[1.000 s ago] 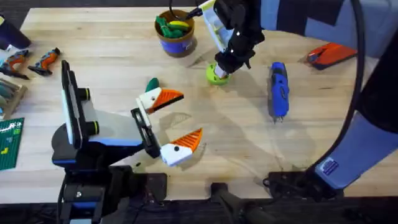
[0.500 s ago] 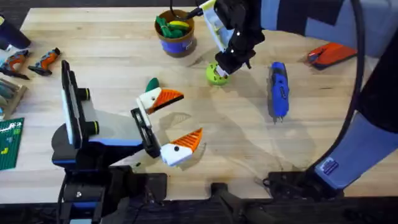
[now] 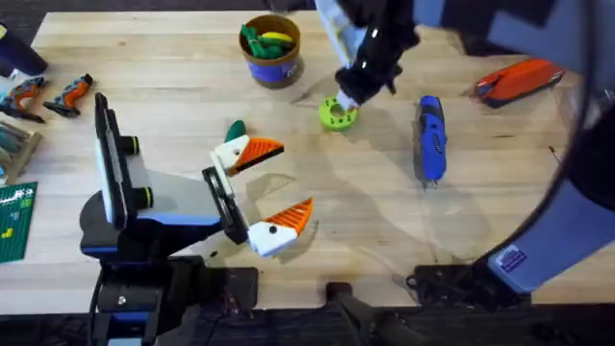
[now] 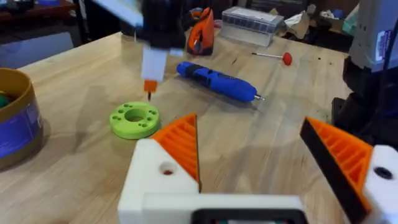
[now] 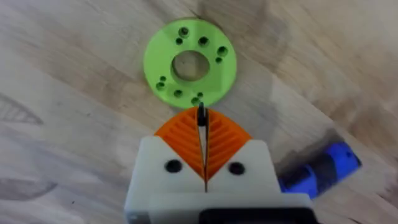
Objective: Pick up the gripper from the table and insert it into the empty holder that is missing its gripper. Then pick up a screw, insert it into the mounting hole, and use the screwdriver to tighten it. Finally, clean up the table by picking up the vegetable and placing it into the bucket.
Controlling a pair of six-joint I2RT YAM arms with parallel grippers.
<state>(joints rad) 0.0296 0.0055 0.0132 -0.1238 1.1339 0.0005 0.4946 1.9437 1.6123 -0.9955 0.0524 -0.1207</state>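
Right now my right gripper (image 5: pixel 203 134) hangs above the lime-green disc (image 3: pixel 337 113), its jaws pressed together on a thin dark screw (image 5: pixel 201 116) whose tip sticks out just past the orange pads. From the left wrist camera I see that same gripper (image 4: pixel 149 87) clear of the table (image 3: pixel 192 77), a little behind the disc (image 4: pixel 135 119). The disc (image 5: pixel 189 63) lies flat, with a large centre hole and small holes around it.

My left gripper (image 3: pixel 259 197) is held well above the near part of the table with its jaws wide apart and nothing between them; both white holders carry orange tips, the gripper (image 3: pixel 294 217) and its mate beside it. In the left wrist view the holder (image 4: pixel 163 180) shows a dark mounting hole in its white face.

The screwdriver (image 3: pixel 430 140) lies flat on the table to the right of the disc, well apart from it. The bucket (image 3: pixel 270 48) stands at the far side with green and yellow items inside. The vegetable (image 3: pixel 234 130) lies just behind the left gripper's farther fingertip.
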